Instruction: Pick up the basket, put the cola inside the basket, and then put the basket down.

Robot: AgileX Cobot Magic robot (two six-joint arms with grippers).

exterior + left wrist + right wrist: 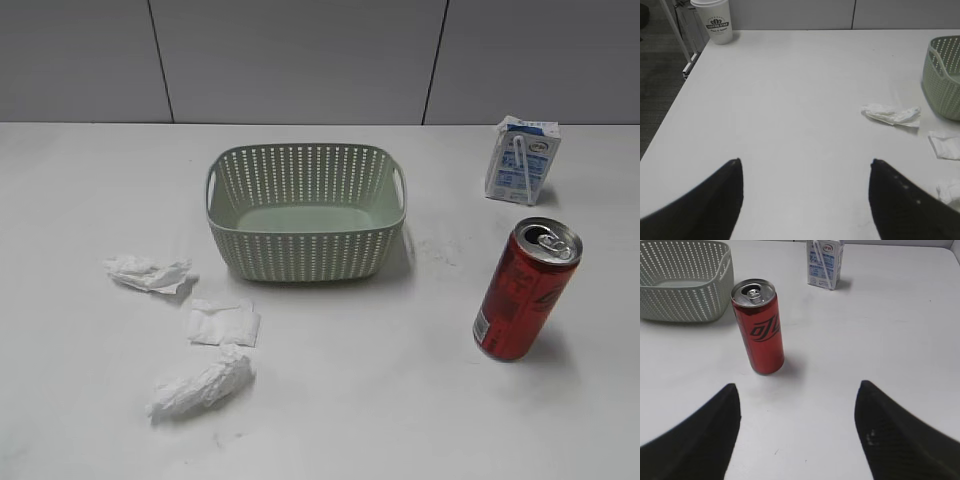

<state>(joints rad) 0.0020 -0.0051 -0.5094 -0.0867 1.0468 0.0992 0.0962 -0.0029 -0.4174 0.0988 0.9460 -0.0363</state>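
Observation:
The sage-green basket (305, 258) stands empty on the white table, mid-back; it also shows at the right edge of the left wrist view (944, 80) and top left of the right wrist view (685, 300). The red cola can (525, 290) stands upright to its right, also in the right wrist view (760, 325). My left gripper (805, 162) is open and empty over bare table, far left of the basket. My right gripper (796, 385) is open and empty, a little short of the cola. Neither gripper shows in the exterior view.
A blue-and-white drink carton (522, 160) stands at the back right. Three crumpled white tissues (148, 272) (225, 322) (200, 386) lie left and in front of the basket. A paper coffee cup (714, 21) stands at the table's far left corner, near the edge.

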